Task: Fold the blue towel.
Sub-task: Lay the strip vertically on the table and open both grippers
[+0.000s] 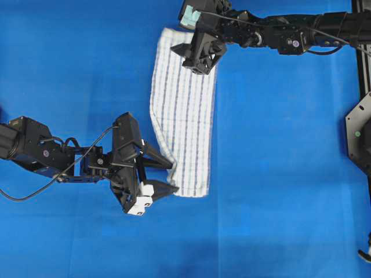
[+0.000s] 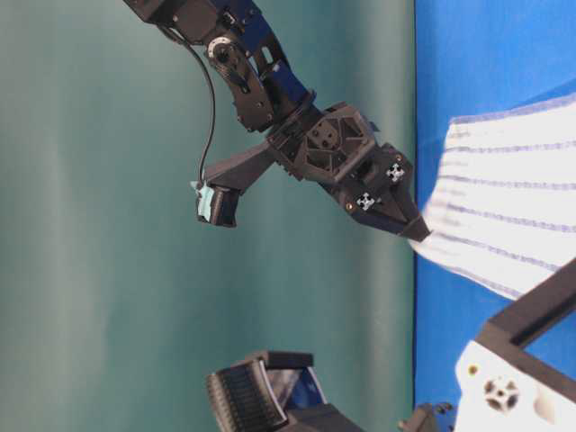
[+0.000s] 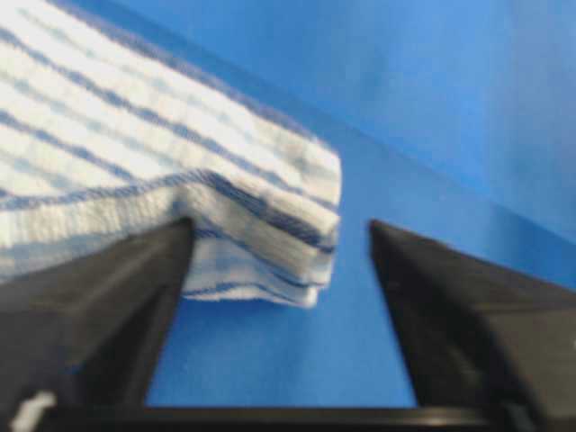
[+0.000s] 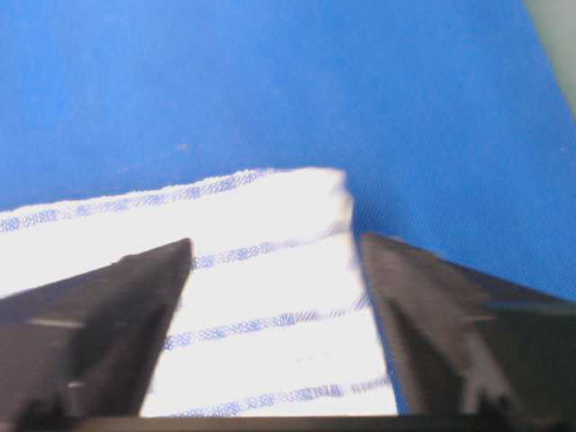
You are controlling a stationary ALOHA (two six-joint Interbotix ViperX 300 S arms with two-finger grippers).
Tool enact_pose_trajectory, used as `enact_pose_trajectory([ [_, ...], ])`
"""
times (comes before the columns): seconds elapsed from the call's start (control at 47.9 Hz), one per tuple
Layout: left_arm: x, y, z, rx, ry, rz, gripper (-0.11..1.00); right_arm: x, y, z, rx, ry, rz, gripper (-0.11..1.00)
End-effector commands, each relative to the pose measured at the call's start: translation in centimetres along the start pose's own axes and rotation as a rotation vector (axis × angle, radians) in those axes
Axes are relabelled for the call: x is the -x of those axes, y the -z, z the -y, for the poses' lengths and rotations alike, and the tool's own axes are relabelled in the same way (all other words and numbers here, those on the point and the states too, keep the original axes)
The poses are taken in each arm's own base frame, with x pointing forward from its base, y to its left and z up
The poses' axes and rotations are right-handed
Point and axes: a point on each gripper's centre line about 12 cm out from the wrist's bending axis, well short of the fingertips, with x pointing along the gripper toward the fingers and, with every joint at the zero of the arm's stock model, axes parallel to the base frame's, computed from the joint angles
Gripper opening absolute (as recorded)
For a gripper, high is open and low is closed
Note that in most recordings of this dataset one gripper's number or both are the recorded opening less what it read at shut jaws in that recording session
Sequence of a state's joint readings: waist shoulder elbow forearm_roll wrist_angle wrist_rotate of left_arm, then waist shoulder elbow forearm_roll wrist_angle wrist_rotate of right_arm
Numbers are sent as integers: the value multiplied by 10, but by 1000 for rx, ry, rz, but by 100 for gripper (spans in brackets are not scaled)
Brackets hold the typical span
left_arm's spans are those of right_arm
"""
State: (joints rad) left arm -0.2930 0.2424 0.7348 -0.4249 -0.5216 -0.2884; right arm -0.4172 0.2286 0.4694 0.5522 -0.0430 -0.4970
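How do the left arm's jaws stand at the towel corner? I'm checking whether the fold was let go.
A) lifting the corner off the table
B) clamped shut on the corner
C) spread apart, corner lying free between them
C: the left gripper shows its jaws spread, with the blue towel corner lying loose between them.

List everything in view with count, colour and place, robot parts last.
blue towel: one, white with thin dark-blue and pale-blue stripes, folded into a long strip in the middle of the table, running from the far edge toward the near side.
table covering: one, solid blue, under everything.
backdrop: one, dull green, behind the table in the table-level view.
left gripper: one, black, at the towel's near corner, fingers spread with the corner lying between them.
right gripper: one, black, over the towel's far end, fingers spread apart above the cloth.
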Motion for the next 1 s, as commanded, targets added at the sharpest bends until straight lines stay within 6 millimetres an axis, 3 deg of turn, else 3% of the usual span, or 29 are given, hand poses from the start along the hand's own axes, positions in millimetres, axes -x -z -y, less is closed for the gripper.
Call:
enact_pose_trajectory([
  [0.0,5,-10,9,8,24,17,82,5,-16,-1,1,3,52,85],
  [0.084,7,-7,9,6,19,-8,93,5,-16,-1,2,3,50,96],
  [0.272,29,-3,10,27,7,-110,92,14,-17,-1,4,0,57,91],
  [0.501,73,-4,18,44,34,-206,92,48,-30,-5,8,-10,115,92],
  [0.773,119,-35,10,-5,84,-100,91,92,-25,-13,15,-32,158,92],
  [0.982,133,-63,-9,-164,51,8,91,117,-13,-19,14,-44,183,91],
])
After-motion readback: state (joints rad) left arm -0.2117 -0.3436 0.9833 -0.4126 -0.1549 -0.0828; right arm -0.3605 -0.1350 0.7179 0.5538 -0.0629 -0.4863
